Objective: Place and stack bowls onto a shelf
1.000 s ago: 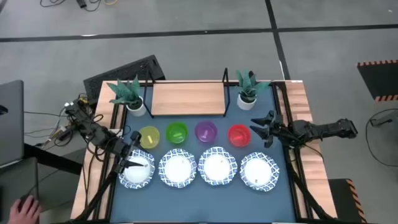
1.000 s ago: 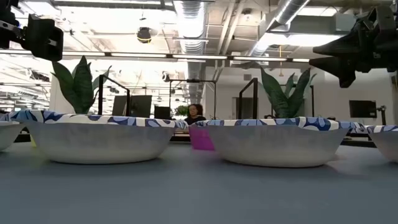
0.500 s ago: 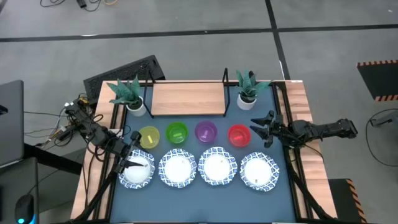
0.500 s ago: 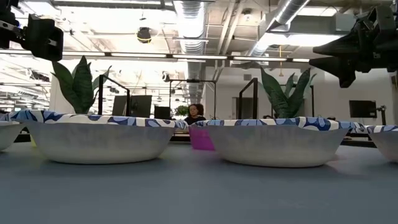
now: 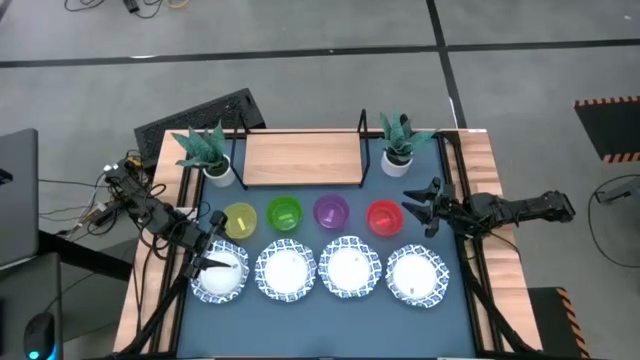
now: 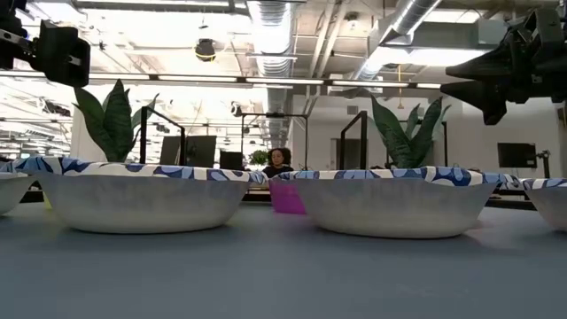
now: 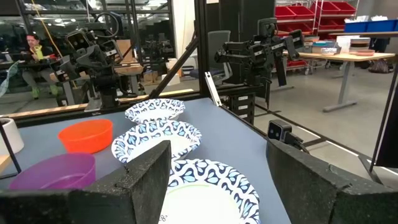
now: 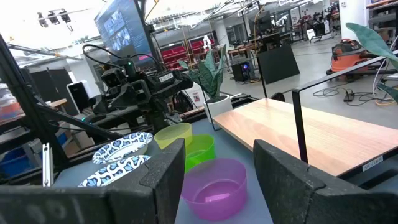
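Left gripper hovers, jaws wide, over the leftmost blue-rimmed white bowl; right gripper, jaws wide, waits at the small red plastic bowl's 3 o'clock.

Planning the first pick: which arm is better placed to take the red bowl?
Right. The right gripper hangs open just beside the red bowl; the left gripper is over the far-left patterned bowl.

From my overhead feed I see two potted plants in white pots, the left plant and the right plant, standing at the back corners of the dark-blue bench. A large black panel lies on the grey floor behind the bench, and a laptop sits off to the far left. In the low view a person sits far back in the room.
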